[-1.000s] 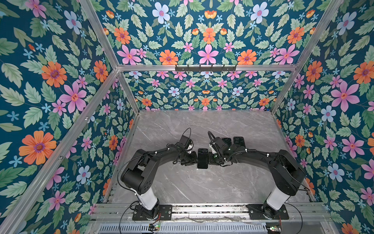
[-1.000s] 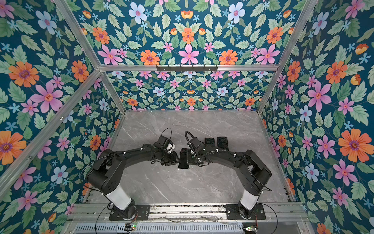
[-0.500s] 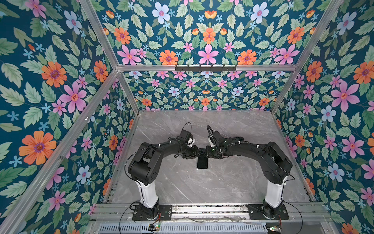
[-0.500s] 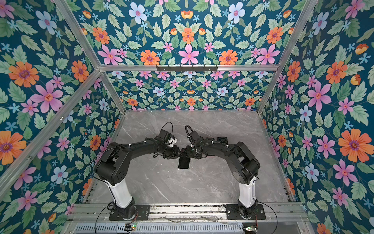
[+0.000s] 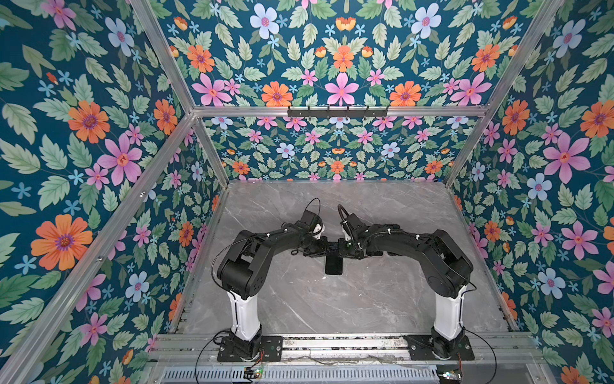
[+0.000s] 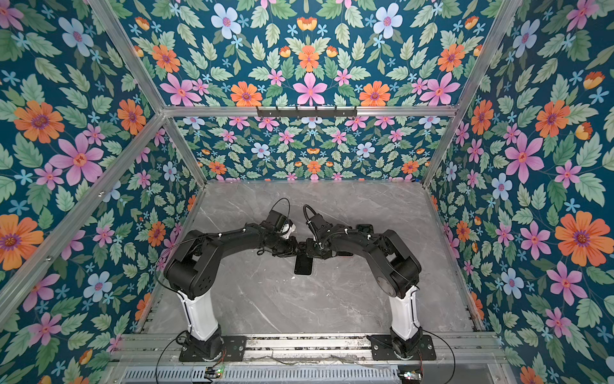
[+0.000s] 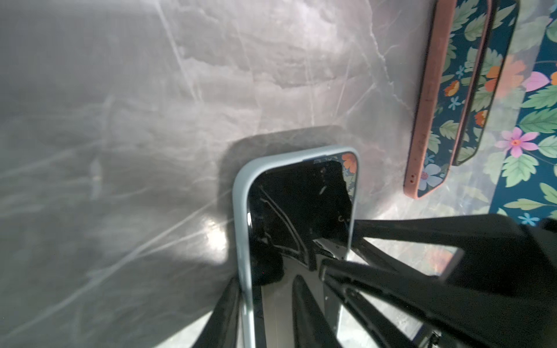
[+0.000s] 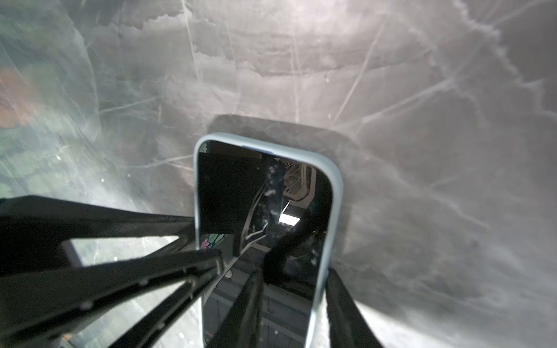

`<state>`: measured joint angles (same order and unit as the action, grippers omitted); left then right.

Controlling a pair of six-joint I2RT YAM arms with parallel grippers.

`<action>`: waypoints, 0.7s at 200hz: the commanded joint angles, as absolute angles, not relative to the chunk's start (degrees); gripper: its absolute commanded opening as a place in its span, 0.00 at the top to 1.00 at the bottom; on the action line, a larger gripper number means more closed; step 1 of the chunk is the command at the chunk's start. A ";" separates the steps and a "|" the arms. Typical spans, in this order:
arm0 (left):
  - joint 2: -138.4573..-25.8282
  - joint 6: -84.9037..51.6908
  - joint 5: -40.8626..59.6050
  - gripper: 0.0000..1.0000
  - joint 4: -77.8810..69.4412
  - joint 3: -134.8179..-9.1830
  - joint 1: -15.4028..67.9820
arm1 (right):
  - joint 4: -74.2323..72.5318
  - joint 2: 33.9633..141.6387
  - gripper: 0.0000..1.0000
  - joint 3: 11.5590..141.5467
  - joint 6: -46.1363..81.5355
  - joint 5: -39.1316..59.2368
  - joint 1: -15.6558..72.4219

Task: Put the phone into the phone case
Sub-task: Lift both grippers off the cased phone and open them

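Surrounding the phone (image 5: 333,266), grey marble tabletop (image 5: 332,309) meets floral walls (image 5: 83,139).

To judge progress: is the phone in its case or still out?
In, at its far end: the pale blue case rim wraps the phone there. The other end shows only small in the top views; cannot tell.

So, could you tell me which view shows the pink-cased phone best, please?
The left wrist view: the pink-cased phone lies close and unblocked on the marble table. In both top views the right arm covers most of it. The right wrist view shows only a pinkish blur that may be it.
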<state>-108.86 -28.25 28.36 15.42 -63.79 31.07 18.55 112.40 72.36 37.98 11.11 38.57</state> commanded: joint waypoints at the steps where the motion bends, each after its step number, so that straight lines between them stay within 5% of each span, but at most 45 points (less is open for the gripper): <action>1: -110.04 -27.82 24.23 0.73 19.17 -63.34 31.99 | 17.14 112.70 0.71 72.57 37.53 12.92 38.84; 107: -107.00 -30.31 23.99 0.87 18.90 -63.76 34.62 | 19.90 111.50 0.85 72.52 38.23 10.48 38.83; 120: -105.87 -30.74 23.83 0.87 18.98 -63.33 34.63 | 21.25 110.90 0.79 72.89 38.14 9.75 38.84; 140: -103.46 -31.28 23.17 0.85 18.90 -61.78 34.24 | 23.88 109.06 0.57 73.16 38.94 7.79 39.09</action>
<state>-105.62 -30.13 21.58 17.76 -62.96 34.30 21.43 110.91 72.49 38.61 9.06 38.61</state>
